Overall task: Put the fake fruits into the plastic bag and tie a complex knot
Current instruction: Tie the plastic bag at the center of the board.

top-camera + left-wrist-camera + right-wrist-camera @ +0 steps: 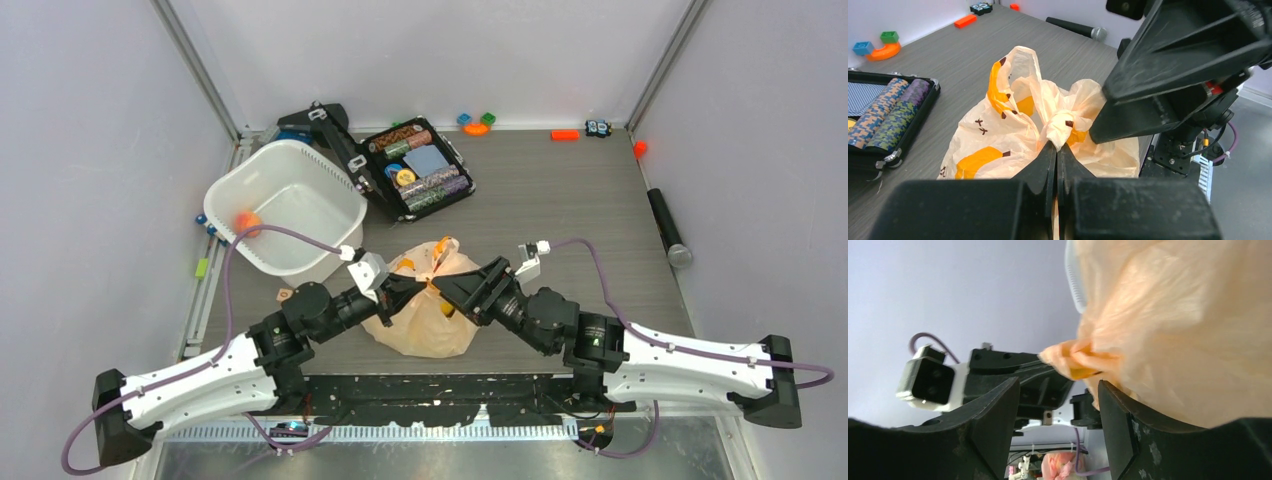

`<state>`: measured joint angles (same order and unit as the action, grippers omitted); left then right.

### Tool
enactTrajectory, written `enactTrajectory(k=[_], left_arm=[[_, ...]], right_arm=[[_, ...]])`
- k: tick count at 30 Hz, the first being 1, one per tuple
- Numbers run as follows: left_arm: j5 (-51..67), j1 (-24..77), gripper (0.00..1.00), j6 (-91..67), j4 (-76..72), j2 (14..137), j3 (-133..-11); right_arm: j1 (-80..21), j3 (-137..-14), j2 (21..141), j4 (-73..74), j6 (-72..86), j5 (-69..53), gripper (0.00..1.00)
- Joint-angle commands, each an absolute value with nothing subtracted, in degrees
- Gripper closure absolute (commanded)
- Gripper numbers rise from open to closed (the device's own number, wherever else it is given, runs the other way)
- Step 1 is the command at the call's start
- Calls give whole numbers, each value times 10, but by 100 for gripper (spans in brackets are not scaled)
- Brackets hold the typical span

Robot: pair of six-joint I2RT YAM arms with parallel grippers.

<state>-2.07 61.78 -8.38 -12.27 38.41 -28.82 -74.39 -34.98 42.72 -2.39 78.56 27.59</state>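
Plastic bag: the plastic bag (425, 322) sits bulging on the tabletop (570, 220), near its front edge, between the two arms and to the right of the white tub (300, 200) and a little nearer the front.
Bag mouth: the film is gathered at the top into a tight knot (1060, 122), with one loop handle standing free behind it.
Left claw: the left claw (1057, 152) is pressed closed on the bag film just under the knot, pinching it.
Right claw: the right claw (1058, 386) stands wide and holds nothing. In its own view, the twisted end of the bag lies just beyond the fingertips, not between them.
Fake fruits: none lies loose beside the bag. The bag's round bulge suggests the fake fruits are inside, but the printed film hides how many.
Possible straggler: a small orange ball (246, 220) rests in the white tub, apart from the bag. It may be a fruit left out, though it is too small to tell.
Other things: a case of poker chips (420, 170), some toy blocks (477, 124) and a microphone (668, 228) lie farther back, well away from the work.
Done, by the look of it: the loading, and at least one knot in the handles.
Left to do, as a judgement: if a more complex knot is wanted, another turn of the loose handle, then letting go. Otherwise the task looks nearly finished.
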Motion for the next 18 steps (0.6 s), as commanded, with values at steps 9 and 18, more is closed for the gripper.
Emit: enactTrajectory(k=[9,18], left_arm=[[-47,660,100,-24,-175,375,-278],[-112,719,100,-13,-214,365,-247]], right_arm=[[-743,-308,451,-39,879,347,34],[-742,-270,451,-107,923,375,34]])
